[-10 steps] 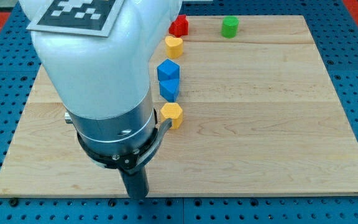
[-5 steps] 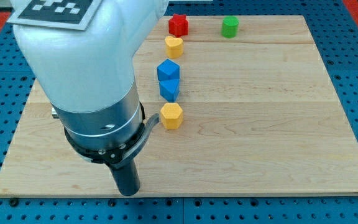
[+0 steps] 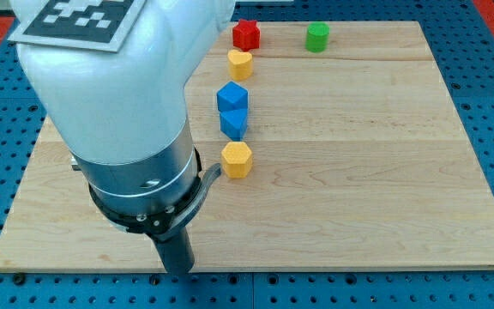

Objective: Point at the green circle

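The green circle (image 3: 317,37) is a small green cylinder near the view's top edge of the wooden board (image 3: 376,163), right of centre. My tip (image 3: 178,268) is at the board's bottom edge, left of centre, far from the green circle and below-left of the yellow hexagon (image 3: 237,160). The tip touches no block. The arm's large white and silver body hides the board's left part.
A red block (image 3: 246,34) sits left of the green circle. Below it, in a column, are a yellow heart (image 3: 240,64), a blue block (image 3: 231,96) and another blue block (image 3: 234,123) touching it. The blue perforated table surrounds the board.
The arm and tip moved to the view's left over the last second, then barely shifted. No block moved.
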You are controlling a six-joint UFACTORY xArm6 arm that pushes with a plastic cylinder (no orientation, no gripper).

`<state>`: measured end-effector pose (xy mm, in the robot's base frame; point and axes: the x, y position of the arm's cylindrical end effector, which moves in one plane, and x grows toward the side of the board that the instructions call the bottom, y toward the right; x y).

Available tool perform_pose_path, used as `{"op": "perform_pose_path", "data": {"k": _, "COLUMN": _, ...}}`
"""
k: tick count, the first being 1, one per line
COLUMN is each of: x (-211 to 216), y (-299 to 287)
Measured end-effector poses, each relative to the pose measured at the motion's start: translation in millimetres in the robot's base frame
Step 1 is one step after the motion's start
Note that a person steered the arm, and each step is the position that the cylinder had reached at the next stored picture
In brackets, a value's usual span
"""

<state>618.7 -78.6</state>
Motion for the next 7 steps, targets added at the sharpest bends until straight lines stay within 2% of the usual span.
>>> {"op": "perform_pose_path", "data": {"k": 1, "x": 0.1, "y": -18.3}}
{"op": "perform_pose_path", "data": {"k": 2, "x": -13.7, "y": -88.5}}
{"op": "perform_pose_path", "data": {"k": 3, "x": -11.4, "y": -50.2}}
{"op": "perform_pose_path", "data": {"k": 4, "x": -0.8, "y": 38.3}}
{"op": "perform_pose_path", "data": {"k": 5, "x": -40.9, "y": 137.7}}
{"op": "perform_pose_path", "data": {"k": 6, "x": -127.4, "y": 194.6}}
{"op": "perform_pose_path", "data": {"k": 7, "x": -208.3, "y": 225.9}}
